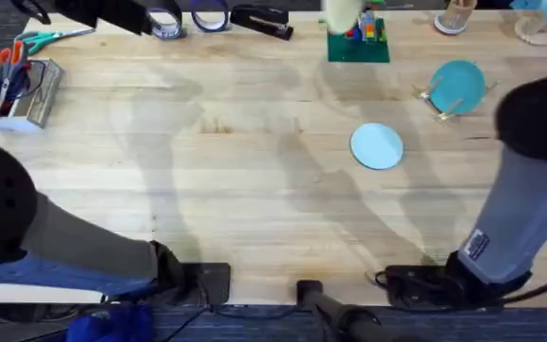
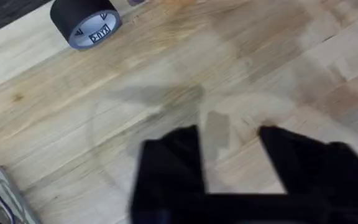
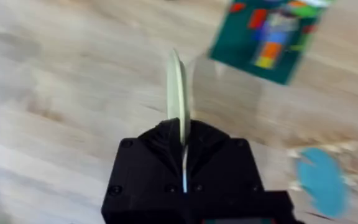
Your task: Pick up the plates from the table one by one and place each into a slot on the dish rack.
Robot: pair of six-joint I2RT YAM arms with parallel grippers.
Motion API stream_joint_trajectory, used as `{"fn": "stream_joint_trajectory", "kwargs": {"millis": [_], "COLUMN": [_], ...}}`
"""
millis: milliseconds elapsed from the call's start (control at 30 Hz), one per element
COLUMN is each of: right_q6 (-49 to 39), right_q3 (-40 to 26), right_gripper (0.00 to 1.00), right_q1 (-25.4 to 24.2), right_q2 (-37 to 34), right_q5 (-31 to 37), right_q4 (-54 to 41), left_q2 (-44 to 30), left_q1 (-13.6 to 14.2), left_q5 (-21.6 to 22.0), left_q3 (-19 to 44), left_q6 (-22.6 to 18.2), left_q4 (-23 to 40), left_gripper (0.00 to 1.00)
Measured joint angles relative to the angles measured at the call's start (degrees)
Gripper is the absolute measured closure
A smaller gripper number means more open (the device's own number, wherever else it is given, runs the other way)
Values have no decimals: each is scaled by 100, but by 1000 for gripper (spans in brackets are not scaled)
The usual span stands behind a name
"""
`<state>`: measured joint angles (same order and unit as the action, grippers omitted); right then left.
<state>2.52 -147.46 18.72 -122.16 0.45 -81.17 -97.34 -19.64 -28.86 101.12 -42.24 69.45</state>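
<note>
Pale cream-yellow round plastic plate (image 3: 178, 93) held on edge, pinched between the right gripper (image 3: 184, 144) fingers, light blue round plate (image 1: 377, 145) flat on the wooden table (image 1: 235, 180) below, small wooden dish rack (image 1: 456, 90) beyond it holding a teal plate (image 1: 459, 82), left gripper (image 2: 230, 149) spread open, grasping nothing, above bare planks.
</note>
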Motion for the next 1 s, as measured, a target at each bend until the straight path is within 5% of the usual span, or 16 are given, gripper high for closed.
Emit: {"fn": "stream_joint_trajectory", "kwargs": {"millis": [67,133,567,1000], "right_q6": [-270,-474,-1636,-2331], "right_q3": [-9,-13,-101,-101], "right_gripper": [970,970,970,970], "right_q1": [-324,-655,-2293,-2916], "right_q2": [203,409,930,928], "right_q5": [51,100,764,944], "right_q4": [-93,-155,-1061,-1115], "left_q2": [0,0,0,0], "left_q1": [0,0,0,0], "left_q5": [18,22,22,22], "left_q3": [0,0,0,0], "left_q6": [9,30,35,35], "left_q4": [0,2,20,20], "left_gripper": [155,18,8,7]}}
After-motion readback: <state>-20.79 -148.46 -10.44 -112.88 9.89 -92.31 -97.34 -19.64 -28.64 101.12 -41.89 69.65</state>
